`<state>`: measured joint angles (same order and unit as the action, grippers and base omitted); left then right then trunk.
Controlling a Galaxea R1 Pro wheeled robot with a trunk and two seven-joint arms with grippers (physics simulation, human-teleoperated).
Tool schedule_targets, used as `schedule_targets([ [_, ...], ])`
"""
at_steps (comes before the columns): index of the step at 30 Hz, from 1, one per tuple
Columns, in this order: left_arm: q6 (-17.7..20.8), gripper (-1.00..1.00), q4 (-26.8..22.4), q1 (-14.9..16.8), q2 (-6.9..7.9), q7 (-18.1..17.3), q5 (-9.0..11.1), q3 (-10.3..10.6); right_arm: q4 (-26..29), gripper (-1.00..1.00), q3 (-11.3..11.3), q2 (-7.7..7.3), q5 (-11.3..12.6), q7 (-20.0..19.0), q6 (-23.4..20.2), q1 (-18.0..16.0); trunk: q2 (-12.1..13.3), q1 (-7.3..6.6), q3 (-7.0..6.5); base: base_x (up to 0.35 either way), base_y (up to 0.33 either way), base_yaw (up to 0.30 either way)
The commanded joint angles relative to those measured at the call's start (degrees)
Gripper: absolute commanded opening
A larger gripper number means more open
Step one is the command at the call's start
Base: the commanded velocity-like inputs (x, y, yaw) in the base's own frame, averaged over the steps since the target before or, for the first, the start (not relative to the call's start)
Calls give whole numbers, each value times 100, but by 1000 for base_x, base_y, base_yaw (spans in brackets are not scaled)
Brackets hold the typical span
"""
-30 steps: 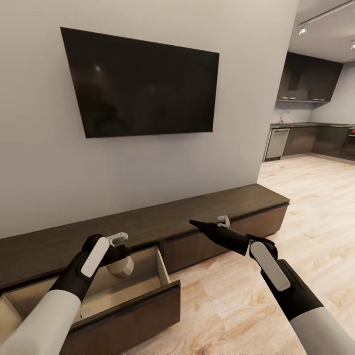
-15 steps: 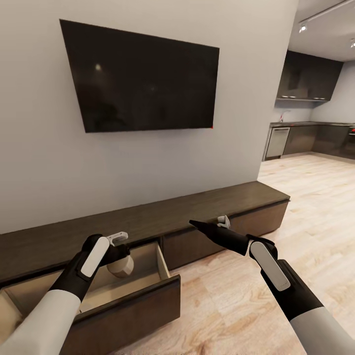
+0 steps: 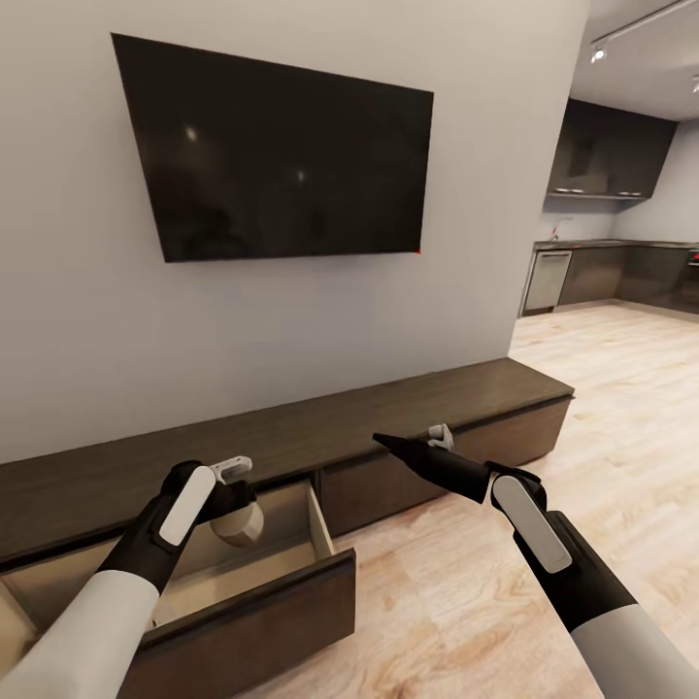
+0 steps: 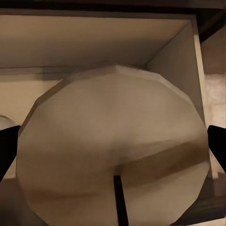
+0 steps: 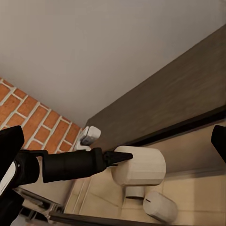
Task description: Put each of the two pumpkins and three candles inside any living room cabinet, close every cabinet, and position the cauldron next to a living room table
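- In the head view the left gripper (image 3: 236, 497) and its arm cover most of the held candle (image 3: 239, 525); only its lower end shows.
- That arm also hides much of the open drawer (image 3: 291, 553), whose near-left part runs off the picture's edge.
- The left wrist view is so close that the candle's edges blur, and the fingers (image 4: 6, 150) are cut off at both sides.
- The right wrist view shows another candle (image 5: 160, 206) in the drawer, and one behind it mostly hidden.

Both wrist views over drawer (image 3: 243, 573)
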<state>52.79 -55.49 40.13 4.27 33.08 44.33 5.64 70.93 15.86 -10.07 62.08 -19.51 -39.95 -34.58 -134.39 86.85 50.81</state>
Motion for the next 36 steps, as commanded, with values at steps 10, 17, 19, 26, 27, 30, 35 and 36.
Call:
schedule_targets([
  [10, 4, -100, -6, 4, 6, 58, 56, 25, 2, 100, 5, -4, 6, -9, -13, -4, -3, -1, 6, 163, 13, 0],
  [17, 2, -100, -6, 4, 11, 58, 50, 25, 2, 100, 5, -4, 4, -9, -13, -4, -3, -1, 6, 89, 34, 0],
  [19, 3, -100, -6, 4, 12, 58, 50, 25, 1, 100, 5, -4, 2, -9, -13, -4, -3, -1, 6, 8, 3, 0],
  [26, -3, -100, -6, 4, 9, 58, 49, 25, 0, 100, 5, -4, 6, -9, -13, -4, -123, 65, 60, 1, 1, 0],
  [27, -4, -100, -6, 4, 10, 58, 49, 25, 0, 100, 5, -4, 6, -9, -13, -4, -163, 87, 78, 0, 0, 0],
  [30, -5, -100, -6, 4, 12, 58, 49, 25, 0, 100, 5, -4, 8, -14, -13, -4, -283, 153, 132, 0, 0, 0],
  [35, -5, -100, -6, 4, 12, 58, 44, 25, 0, 100, 5, -4, 13, -10, -13, -4, -484, 263, 221, 0, 0, 0],
  [36, -7, -100, -6, 4, 12, 58, 43, 25, 0, 100, 5, -4, 14, -10, -13, -4, -524, 285, 239, 0, 0, 0],
])
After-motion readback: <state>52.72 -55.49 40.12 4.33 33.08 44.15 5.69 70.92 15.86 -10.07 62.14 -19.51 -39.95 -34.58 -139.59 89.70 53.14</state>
